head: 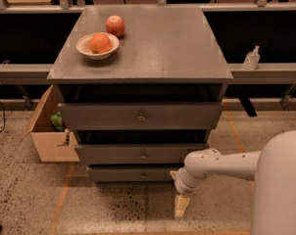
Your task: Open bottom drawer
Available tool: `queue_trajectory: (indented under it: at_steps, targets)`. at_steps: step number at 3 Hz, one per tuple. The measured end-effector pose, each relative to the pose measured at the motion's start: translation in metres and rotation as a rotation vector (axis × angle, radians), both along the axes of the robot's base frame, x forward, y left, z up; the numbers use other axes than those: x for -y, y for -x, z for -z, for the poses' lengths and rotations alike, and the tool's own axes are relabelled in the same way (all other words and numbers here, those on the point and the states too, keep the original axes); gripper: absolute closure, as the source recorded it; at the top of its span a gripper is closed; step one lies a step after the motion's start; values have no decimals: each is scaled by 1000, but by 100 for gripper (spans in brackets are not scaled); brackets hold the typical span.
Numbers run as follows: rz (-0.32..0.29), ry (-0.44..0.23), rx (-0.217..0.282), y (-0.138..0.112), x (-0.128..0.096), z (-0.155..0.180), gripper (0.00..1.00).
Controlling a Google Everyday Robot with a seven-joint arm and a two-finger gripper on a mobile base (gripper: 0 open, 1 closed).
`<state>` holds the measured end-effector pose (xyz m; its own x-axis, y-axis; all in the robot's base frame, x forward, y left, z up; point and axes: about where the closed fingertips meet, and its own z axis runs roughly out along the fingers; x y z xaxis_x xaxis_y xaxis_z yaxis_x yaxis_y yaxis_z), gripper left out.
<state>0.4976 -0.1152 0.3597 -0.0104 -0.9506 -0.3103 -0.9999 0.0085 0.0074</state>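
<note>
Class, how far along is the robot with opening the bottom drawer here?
Done: nothing yet; the bottom drawer looks shut. In hand: the pincer hangs near the floor, right of the drawer's knob, not touching it. Left: reach the knob, grip it, pull the drawer out.

The gripper (181, 205) hangs over the floor, just in front of the lower right corner of the cabinet (153, 43). The arm (221, 164) above it covers the right end of the bottom drawer (133, 174), and the arm's thick white part is cut off by the right and lower edges. Left of the cabinet, a cardboard box (52, 148) is partly hidden by the cabinet's side. The green thing (57, 120) inside it is too small to name. The gaps above the drawer fronts are dark.
</note>
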Motion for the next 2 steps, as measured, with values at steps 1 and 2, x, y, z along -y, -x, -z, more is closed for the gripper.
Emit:
queue_trajectory:
  at_steps: [1, 2]
  targets:
    - [32, -31, 2, -6, 5, 20, 0]
    - [68, -33, 18, -13, 12, 67, 0]
